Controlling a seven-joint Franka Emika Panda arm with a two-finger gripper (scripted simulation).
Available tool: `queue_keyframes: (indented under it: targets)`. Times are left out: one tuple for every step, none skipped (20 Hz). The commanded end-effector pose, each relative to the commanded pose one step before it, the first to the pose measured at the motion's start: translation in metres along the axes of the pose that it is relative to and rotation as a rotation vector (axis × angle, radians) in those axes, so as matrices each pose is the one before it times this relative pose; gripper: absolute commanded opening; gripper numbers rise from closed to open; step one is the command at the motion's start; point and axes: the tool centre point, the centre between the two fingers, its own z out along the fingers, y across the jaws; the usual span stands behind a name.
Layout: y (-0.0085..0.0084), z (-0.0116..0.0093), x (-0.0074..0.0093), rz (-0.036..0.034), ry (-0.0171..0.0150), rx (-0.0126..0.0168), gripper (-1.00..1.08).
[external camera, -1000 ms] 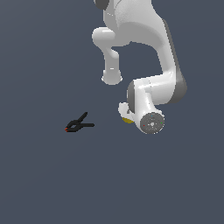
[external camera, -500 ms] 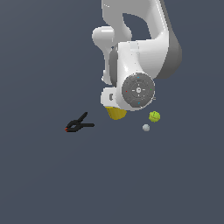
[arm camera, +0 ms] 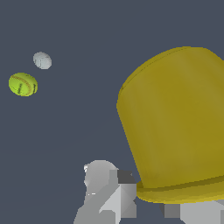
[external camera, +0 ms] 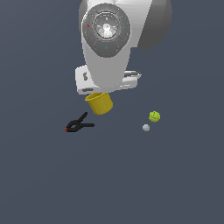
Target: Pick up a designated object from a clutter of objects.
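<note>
The designated object, a mustard-yellow tapered cup (external camera: 100, 104), hangs tilted right under the white hand in the exterior view, above the dark floor. My gripper (external camera: 98, 94) is shut on its rimmed mouth. The right half of the wrist view is mostly filled by the cup (arm camera: 175, 122), base pointing away; one grey finger (arm camera: 107, 192) shows outside the rim, and my gripper (arm camera: 151, 209) straddles that rim. The rest of the clutter of objects lies on the floor: a black clamp (external camera: 78, 125), a yellow-green ball (external camera: 154, 116) and a pale grey ball (external camera: 146, 127).
The arm's large white wrist joint (external camera: 106, 30) blocks the upper middle of the exterior view. In the wrist view, the yellow-green ball (arm camera: 22, 84) and the grey ball (arm camera: 42, 60) lie close together on the dark floor, well away from the cup.
The arm has risen toward the exterior camera with the cup in its gripper, lifting it off the floor. The two balls, hidden at first, now show.
</note>
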Motion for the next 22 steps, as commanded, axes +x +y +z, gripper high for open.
queue_keyframes:
  targets:
    - [0.01745,-0.01853,-0.00855,-0.03614,0.03579,-0.01321,-1.00]
    - [0.00672,-0.00684,-0.00300,-0.01386,0.01335,-0.00449,-1.00]
    - [0.00666,-0.00679,-0.00296,-0.01377,0.01327,-0.00443,-1.00]
    - [0.00662,-0.00674,-0.00292,-0.01368,0.01319,-0.00437,-1.00]
    - [0.00657,-0.00669,-0.00289,-0.01360,0.01312,-0.00432,-1.00]
    - [0.00653,-0.00664,-0.00284,-0.01352,0.01305,-0.00426,-1.00]
    - [0.00648,-0.00660,-0.00280,-0.01346,0.01300,-0.00420,-1.00]
    - [0.00645,-0.00655,-0.00276,-0.01339,0.01295,-0.00413,-1.00]
    - [0.00642,-0.00651,-0.00272,-0.01334,0.01290,-0.00407,-1.00]
    - [0.00639,-0.00648,-0.00268,-0.01329,0.01286,-0.00401,-1.00]
    - [0.00636,-0.00644,-0.00264,-0.01325,0.01284,-0.00394,-1.00]
    - [0.00633,-0.00641,-0.00260,-0.01320,0.01281,-0.00386,-1.00]
    - [0.00630,-0.00637,-0.00255,-0.01315,0.01278,-0.00377,-1.00]
    - [0.00606,-0.00612,-0.00241,-0.01266,0.01232,-0.00356,-1.00]
    - [0.00573,-0.00577,-0.00225,-0.01197,0.01167,-0.00330,-1.00]
    - [0.00540,-0.00543,-0.00209,-0.01129,0.01102,-0.00305,-1.00]
    - [0.00508,-0.00510,-0.00193,-0.01062,0.01039,-0.00280,-1.00]
    - [0.00477,-0.00478,-0.00178,-0.00997,0.00977,-0.00255,-1.00]
    - [0.00446,-0.00445,-0.00162,-0.00931,0.00915,-0.00229,-1.00]
    - [0.00415,-0.00414,-0.00148,-0.00867,0.00855,-0.00204,-1.00]
    - [0.00385,-0.00383,-0.00134,-0.00801,0.00793,-0.00182,-1.00]
    - [0.00354,-0.00352,-0.00121,-0.00739,0.00733,-0.00162,-1.00]
